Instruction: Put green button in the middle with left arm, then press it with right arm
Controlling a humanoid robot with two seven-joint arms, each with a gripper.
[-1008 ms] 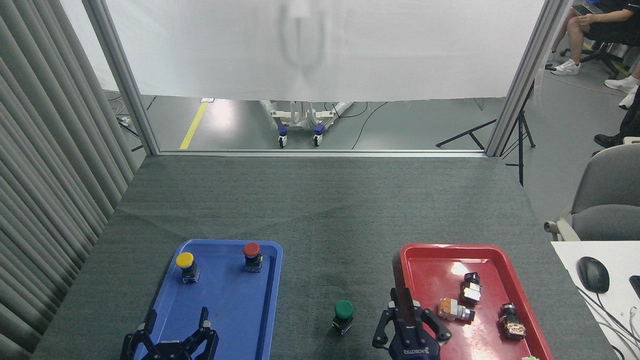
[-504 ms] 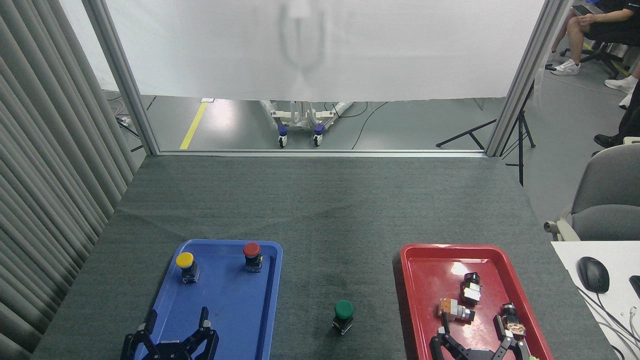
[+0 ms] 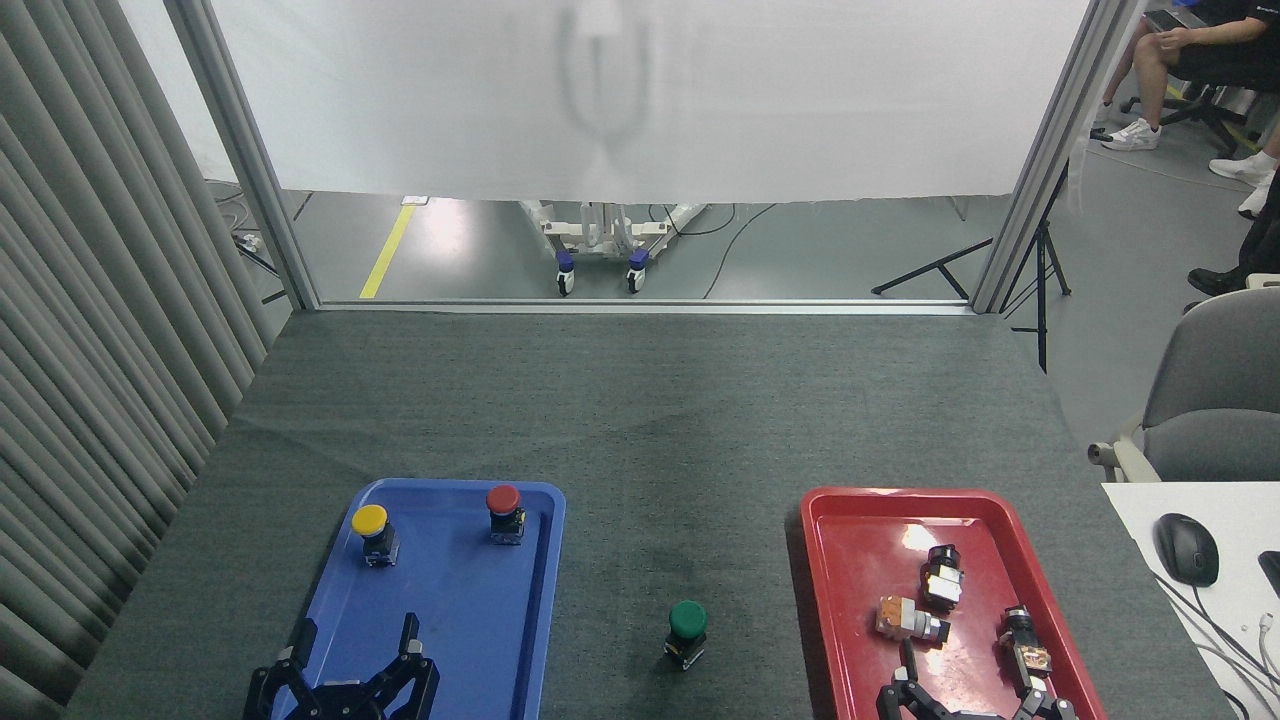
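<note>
You see one green button [image 3: 687, 620] between two trays, upright on the cloth. Left of it stand two more buttons; both grippers, left [image 3: 352, 638] and right [image 3: 963, 662], are spread wide.

Green button [image 3: 688, 621] stood upright on the grey cloth table [image 3: 640, 420] between blue tray [image 3: 340, 590] and red tray [image 3: 860, 600], left gripper [image 3: 352, 643] spread wide over the blue tray's near end, right gripper [image 3: 965, 657] spread over the red tray, yellow button [image 3: 369, 521] and red button [image 3: 503, 500] upright in the blue tray.
</note>
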